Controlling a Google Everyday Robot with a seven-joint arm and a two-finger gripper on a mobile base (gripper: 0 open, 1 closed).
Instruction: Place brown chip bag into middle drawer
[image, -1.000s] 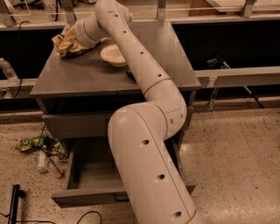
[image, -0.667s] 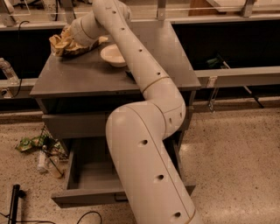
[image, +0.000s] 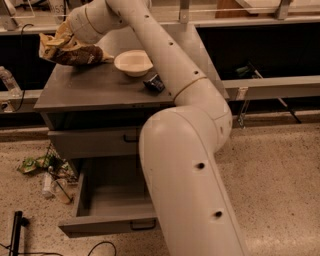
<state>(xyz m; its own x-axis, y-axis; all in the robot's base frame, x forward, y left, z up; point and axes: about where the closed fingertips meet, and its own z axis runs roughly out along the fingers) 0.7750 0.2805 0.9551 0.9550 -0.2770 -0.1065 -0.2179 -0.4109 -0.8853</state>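
The brown chip bag (image: 75, 51) hangs crumpled from my gripper (image: 66, 39), just above the far left corner of the grey cabinet top (image: 90, 90). The gripper is shut on the bag's upper edge, and the bag hides most of the fingers. The bag's left end reaches past the cabinet's left edge. The middle drawer (image: 107, 197) stands pulled open low at the cabinet's front. Its grey inner tray is bare and its black handle (image: 143, 225) faces the front. My arm runs down across the drawer's right part and hides it.
A white bowl (image: 133, 62) and a small black-and-blue snack packet (image: 154, 83) sit on the cabinet top. A closed grey drawer front (image: 92, 143) is above the open drawer. Litter and bottles (image: 47, 172) lie on the floor to the left. A black stand (image: 17, 232) is near the front left.
My gripper has carried the brown chip bag a little to the left along the back of the cabinet top. The bowl, the packet and the drawer have not moved.
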